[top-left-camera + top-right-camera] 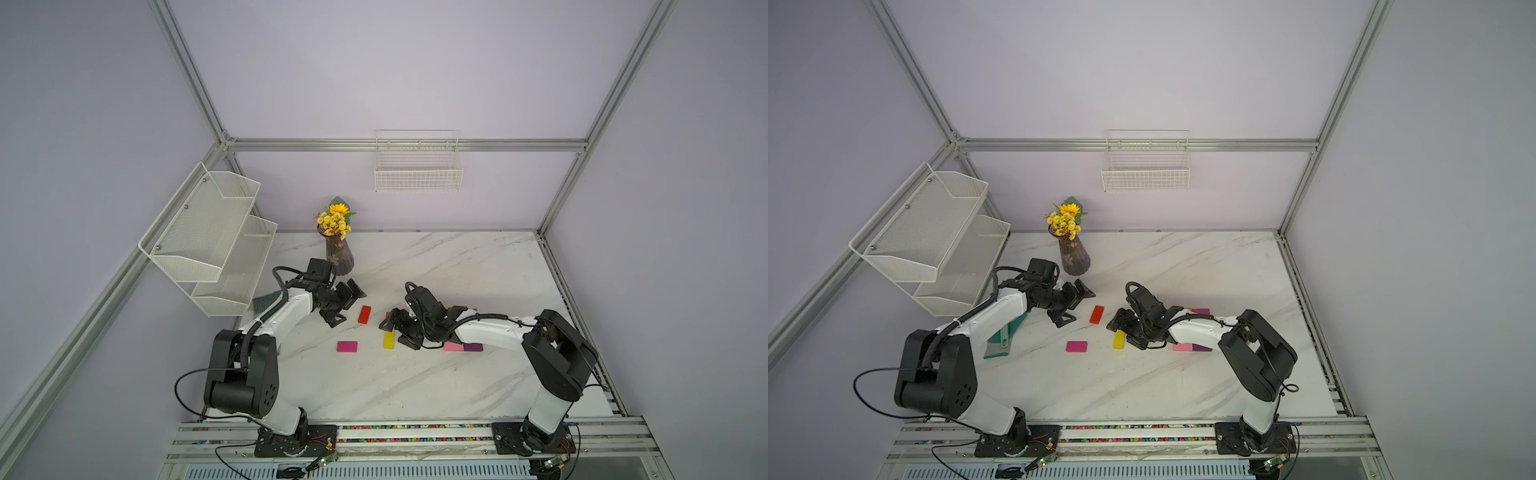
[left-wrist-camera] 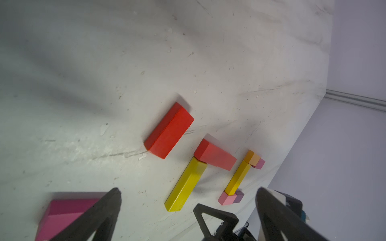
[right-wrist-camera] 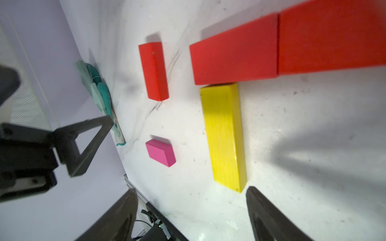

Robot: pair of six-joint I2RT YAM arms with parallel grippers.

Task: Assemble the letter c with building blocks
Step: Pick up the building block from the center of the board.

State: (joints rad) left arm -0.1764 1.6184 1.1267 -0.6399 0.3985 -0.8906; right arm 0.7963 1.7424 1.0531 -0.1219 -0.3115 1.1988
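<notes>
Purple vase (image 1: 340, 259) holds yellow flowers (image 1: 334, 220) — red block (image 1: 364, 314) on table (image 1: 457, 266).

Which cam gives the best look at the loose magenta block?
Right wrist: the magenta block shows whole, close and unblocked. Left wrist shows only part of it, at the frame edge. Both top views show it whole but tiny.

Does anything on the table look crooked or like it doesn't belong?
Yes. One red block lies slanted and alone, touching no other block, and a magenta block sits apart too. A teal brush beside the left arm is no block.
</notes>
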